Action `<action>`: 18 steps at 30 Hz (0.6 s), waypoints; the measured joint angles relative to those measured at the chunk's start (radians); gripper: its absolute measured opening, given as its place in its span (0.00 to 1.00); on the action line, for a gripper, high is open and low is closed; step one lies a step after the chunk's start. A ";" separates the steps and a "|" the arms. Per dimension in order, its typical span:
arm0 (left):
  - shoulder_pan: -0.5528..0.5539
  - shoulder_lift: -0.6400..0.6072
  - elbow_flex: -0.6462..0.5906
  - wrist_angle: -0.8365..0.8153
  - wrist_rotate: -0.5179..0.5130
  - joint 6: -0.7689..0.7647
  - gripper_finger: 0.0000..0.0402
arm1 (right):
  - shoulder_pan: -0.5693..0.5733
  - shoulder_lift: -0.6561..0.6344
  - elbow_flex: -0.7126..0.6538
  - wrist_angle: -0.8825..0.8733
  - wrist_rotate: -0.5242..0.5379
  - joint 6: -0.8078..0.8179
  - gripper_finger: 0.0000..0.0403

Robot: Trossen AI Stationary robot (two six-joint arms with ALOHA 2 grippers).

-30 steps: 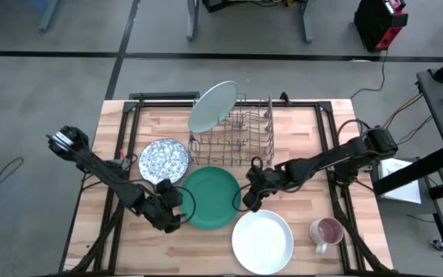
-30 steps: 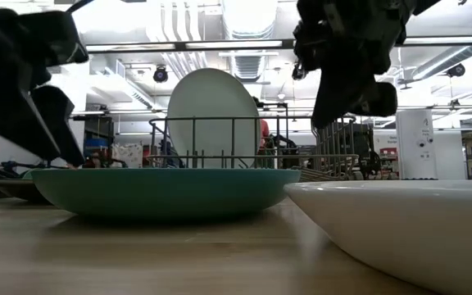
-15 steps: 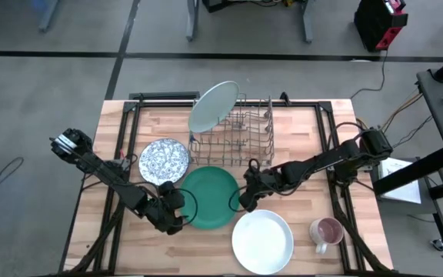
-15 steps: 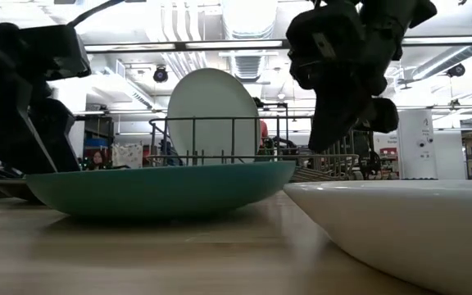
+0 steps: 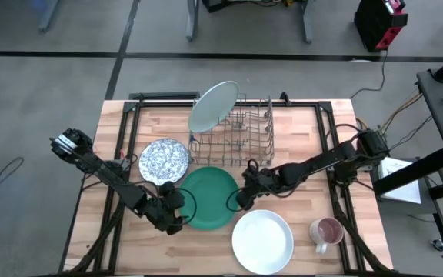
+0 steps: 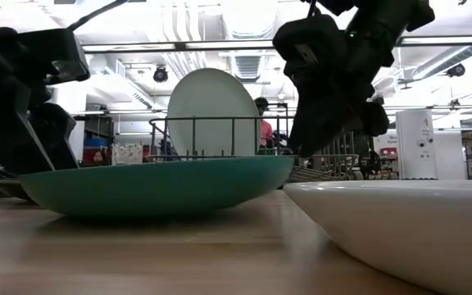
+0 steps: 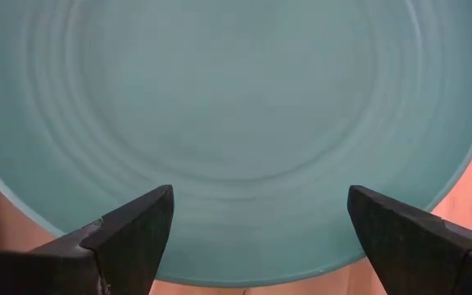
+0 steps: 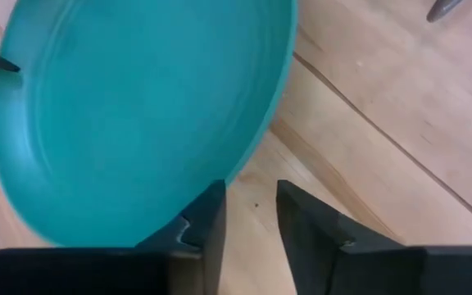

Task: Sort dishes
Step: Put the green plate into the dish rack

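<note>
1. High view gives you the wooden table (image 5: 306, 131), its wire rack (image 5: 241, 135) at the far edge holding the pale mint plate (image 5: 211, 106) upright.
2. Your teal-green plate (image 5: 210, 198) sits mid-table, tilted in the low view.
3. Your white plate (image 5: 262, 241) lies at the near edge.
4. Your speckled dish (image 5: 164, 160) lies left of the rack.
5. Your left gripper (image 5: 174, 209) spreads wide at the teal-green plate's left rim.
6. Your right gripper (image 5: 241, 198) stands slightly apart at its right rim.

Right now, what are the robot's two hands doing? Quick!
Left gripper: open wide at the teal plate's rim, holding nothing.
Right gripper: slightly open at the plate's other edge, holding nothing.
</note>
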 joint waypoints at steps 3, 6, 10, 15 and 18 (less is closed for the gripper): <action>0.000 0.000 -0.012 0.027 0.000 0.000 0.88 | 0.000 0.018 0.000 0.020 0.002 0.000 0.32; 0.000 0.000 -0.016 0.043 0.000 0.001 0.88 | 0.000 0.044 0.000 0.063 0.001 0.000 0.36; 0.000 0.000 -0.023 0.057 0.000 0.003 0.88 | 0.000 0.080 0.000 0.126 -0.004 0.000 0.39; 0.000 0.000 -0.042 0.098 -0.003 0.004 0.88 | 0.000 0.130 0.000 0.200 -0.029 0.000 0.41; 0.000 0.000 -0.057 0.137 -0.009 0.009 0.88 | 0.000 0.167 0.000 0.252 -0.035 0.000 0.41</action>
